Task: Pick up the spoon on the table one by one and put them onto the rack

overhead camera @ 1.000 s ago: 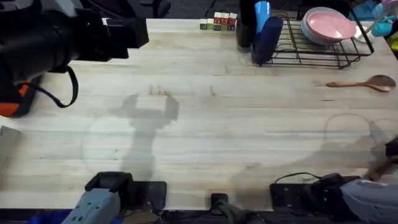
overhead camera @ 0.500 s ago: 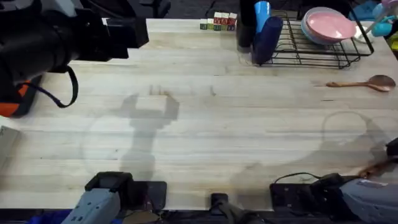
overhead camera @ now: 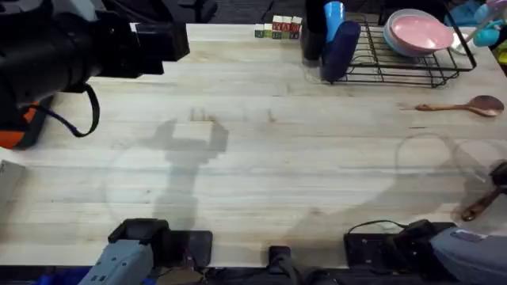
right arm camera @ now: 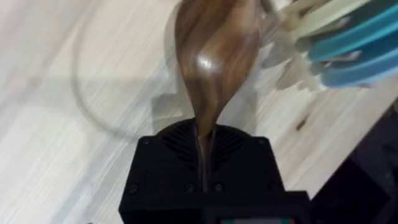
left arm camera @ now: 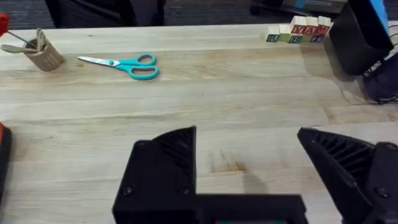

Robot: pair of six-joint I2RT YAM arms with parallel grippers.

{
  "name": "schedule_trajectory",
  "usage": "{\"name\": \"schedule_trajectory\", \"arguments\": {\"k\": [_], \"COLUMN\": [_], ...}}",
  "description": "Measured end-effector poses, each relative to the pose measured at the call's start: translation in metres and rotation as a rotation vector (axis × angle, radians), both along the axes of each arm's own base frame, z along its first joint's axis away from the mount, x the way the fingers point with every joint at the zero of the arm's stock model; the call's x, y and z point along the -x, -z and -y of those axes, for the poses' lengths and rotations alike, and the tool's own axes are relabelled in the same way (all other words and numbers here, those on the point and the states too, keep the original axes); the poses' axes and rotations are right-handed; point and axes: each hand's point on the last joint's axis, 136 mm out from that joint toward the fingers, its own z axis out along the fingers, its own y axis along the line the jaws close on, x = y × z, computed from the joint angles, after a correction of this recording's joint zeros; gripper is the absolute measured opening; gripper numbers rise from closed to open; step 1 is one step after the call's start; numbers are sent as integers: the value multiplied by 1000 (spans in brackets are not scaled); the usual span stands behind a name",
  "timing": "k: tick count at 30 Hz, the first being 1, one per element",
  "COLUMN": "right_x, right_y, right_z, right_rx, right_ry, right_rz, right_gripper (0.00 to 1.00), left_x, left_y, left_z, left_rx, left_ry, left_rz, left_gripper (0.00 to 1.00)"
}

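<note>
The right arm's fingers (right arm camera: 202, 168) pinched a brown wooden spoon (right arm camera: 214, 56), seemingly pointing straight ahead, the black wire rack (overhead camera: 396, 67) far beyond.

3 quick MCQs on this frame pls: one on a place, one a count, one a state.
1. Where does the free spoon lie?
A. inside the rack
B. on the table, near side of the rack
C. beside the scissors

2. How many wooden spoons are visible overhead?
A. one
B. two
C. four

3. What is the right pincer doing?
A. open over bare table
B. shut on a spoon
C. shut on the scissors

Answers:
1. B: it rests on the table, just on the near side of the rack.
2. B: one by the rack, and the held spoon at the right edge.
3. B: the right wrist view shows a spoon handle clamped between its fingers.
</note>
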Motion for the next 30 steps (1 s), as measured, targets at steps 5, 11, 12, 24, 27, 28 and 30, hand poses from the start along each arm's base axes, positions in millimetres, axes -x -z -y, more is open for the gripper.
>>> {"name": "schedule_trajectory", "arguments": {"k": [5,11,12,24,27,28,30], "right_x": [-2,-20,-25,-102,-120,-126,-143], "right_y": [-27,-49,-53,-99,-109,-112,-114], "right_z": [3,-10,-12,-82,-107,-117,-148], "right_rx": [80,133,143,249,265,267,259], "right_ry": [-4,-74,-91,-424,-522,-557,-671], "right_rz": [41,76,84,210,247,259,282], "right_gripper": [32,32,33,33,33,33,33], "left_x": [0,-1,-1,-2,-2,-2,-2], "left_y": [0,-1,-2,-4,-4,-4,-4], "left_z": [0,0,0,0,0,0,0], "left_rx": [0,0,0,0,0,0,0], "left_ry": [0,0,0,0,0,0,0], "left_rz": [0,7,9,19,19,20,19], "left_gripper": [994,993,993,993,993,993,993]}}
